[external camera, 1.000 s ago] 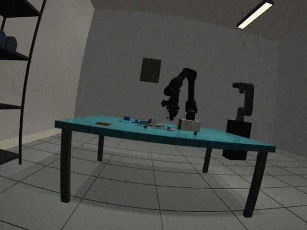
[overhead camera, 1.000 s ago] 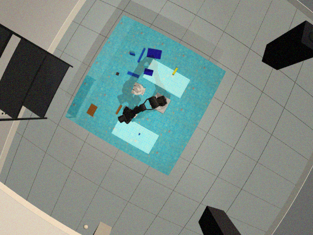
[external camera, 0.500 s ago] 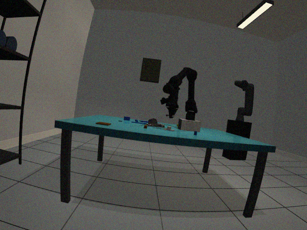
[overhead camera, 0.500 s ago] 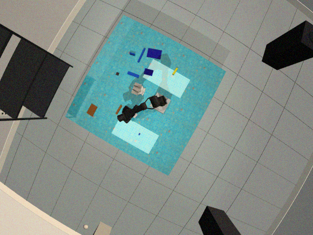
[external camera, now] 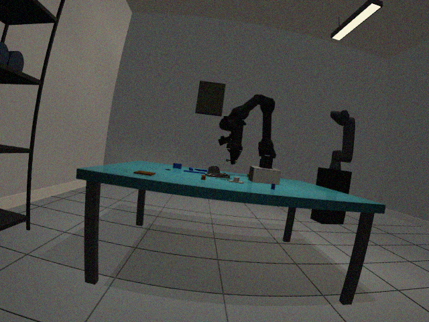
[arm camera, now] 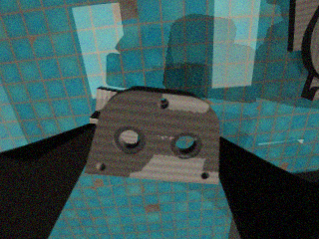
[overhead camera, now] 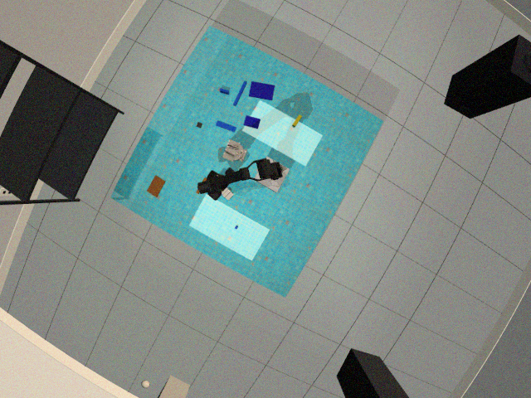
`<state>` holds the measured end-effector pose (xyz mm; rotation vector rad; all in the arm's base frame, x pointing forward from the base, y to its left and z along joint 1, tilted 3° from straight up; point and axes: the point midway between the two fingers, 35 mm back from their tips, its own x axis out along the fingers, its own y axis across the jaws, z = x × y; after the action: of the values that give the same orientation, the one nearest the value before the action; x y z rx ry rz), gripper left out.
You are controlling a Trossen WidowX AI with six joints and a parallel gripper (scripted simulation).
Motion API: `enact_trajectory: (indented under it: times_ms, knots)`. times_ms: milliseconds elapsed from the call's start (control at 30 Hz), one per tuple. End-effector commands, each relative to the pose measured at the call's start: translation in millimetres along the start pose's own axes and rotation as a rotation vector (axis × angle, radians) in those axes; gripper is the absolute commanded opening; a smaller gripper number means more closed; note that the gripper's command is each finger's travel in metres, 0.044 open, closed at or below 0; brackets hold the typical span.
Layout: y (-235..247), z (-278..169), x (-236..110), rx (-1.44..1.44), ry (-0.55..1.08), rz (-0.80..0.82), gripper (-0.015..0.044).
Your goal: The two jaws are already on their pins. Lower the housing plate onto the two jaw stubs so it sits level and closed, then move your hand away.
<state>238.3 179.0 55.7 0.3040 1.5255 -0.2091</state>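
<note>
The housing plate (arm camera: 115, 156) is a grey plate with a rounded edge, two large ringed holes and three small ones. My gripper (arm camera: 156, 136) (external camera: 232, 161) is shut on it, one finger at each side, and holds it above the table. The grey assembly (overhead camera: 234, 151) (external camera: 213, 170) stands on the table away from my gripper; part of it shows at the right edge of the wrist view. Its jaws and stubs are too small to make out. A pale stand (overhead camera: 226, 194) (external camera: 236, 180) is near and below my gripper, partly hidden by the plate in the wrist view.
The arm's base box (external camera: 264, 174) stands behind the pale stand. An orange block (external camera: 203, 177) is near the assembly. A brown plate (overhead camera: 156, 186), blue blocks (overhead camera: 261, 90) (overhead camera: 251, 122), a blue bar (overhead camera: 226, 126) and a yellow bar (overhead camera: 296, 121) lie on the teal table (overhead camera: 325, 188).
</note>
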Motion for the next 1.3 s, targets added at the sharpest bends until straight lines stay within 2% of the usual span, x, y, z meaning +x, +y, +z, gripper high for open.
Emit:
enact_trajectory:
  times_ms: [0,1267]
  knots:
    - [-12,8,-1,-0.024,0.0,0.003,0.0351]
    - [-127,55,-1,-0.215,-0.003,-0.01,0.0351]
